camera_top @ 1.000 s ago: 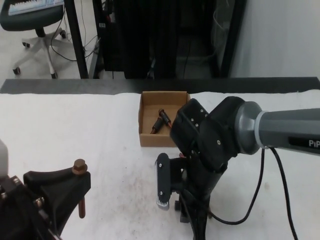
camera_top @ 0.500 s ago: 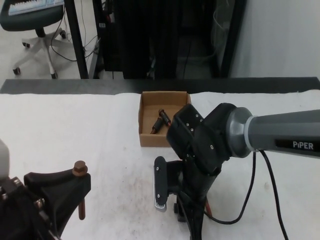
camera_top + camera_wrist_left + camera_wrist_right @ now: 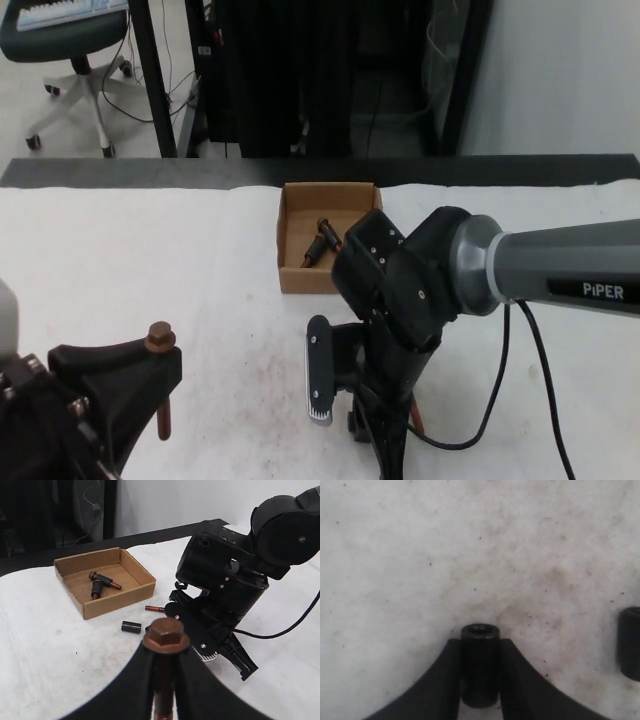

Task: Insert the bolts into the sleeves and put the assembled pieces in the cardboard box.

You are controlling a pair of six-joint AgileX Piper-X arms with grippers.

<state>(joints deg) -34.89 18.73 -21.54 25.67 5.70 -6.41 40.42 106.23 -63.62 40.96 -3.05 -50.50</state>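
Left gripper clamps bolt, head up; right gripper pinches sleeve — well apart, on bolt's right; bore must align w/ shank.

1. The left hand sits low at about 8 o'clock, its fingers closed on an upright bolt, head up.
2. The right arm comes in from 3 o'clock, wrist bent steeply down near 6 o'clock.
3. The right hand points at the counter, pinching a sleeve.
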